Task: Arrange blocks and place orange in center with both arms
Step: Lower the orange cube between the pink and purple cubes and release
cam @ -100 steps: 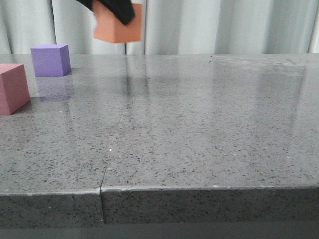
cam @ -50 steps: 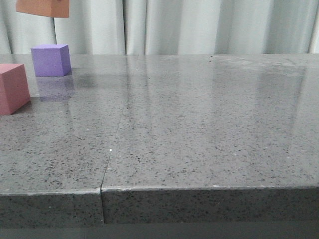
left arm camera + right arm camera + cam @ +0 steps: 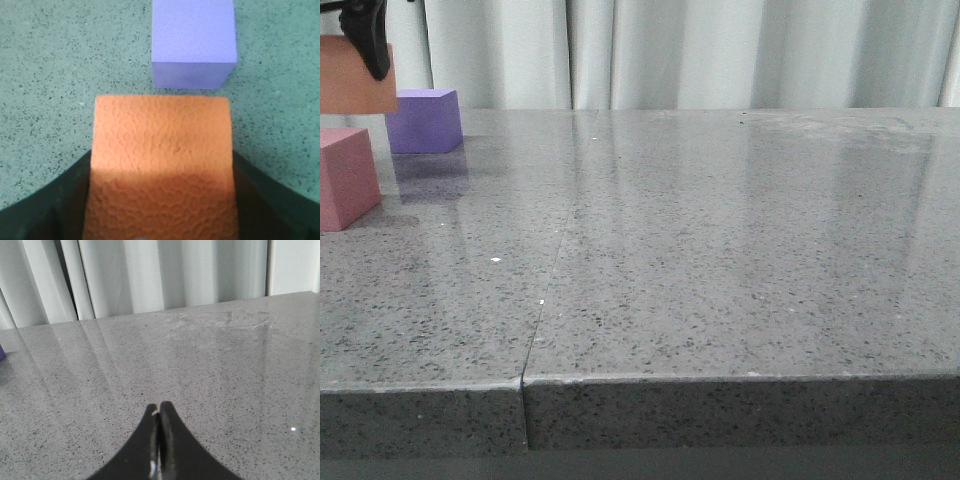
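Front view shows the orange cube held in the air at the far left, above the table, by the left gripper, whose dark fingers clamp its sides (only one finger shows here). It hangs over the gap between the pink-red cube, nearer, and the purple cube, farther back. From the left wrist, the orange cube fills the jaws. The right gripper is pressed closed, empty, over bare table.
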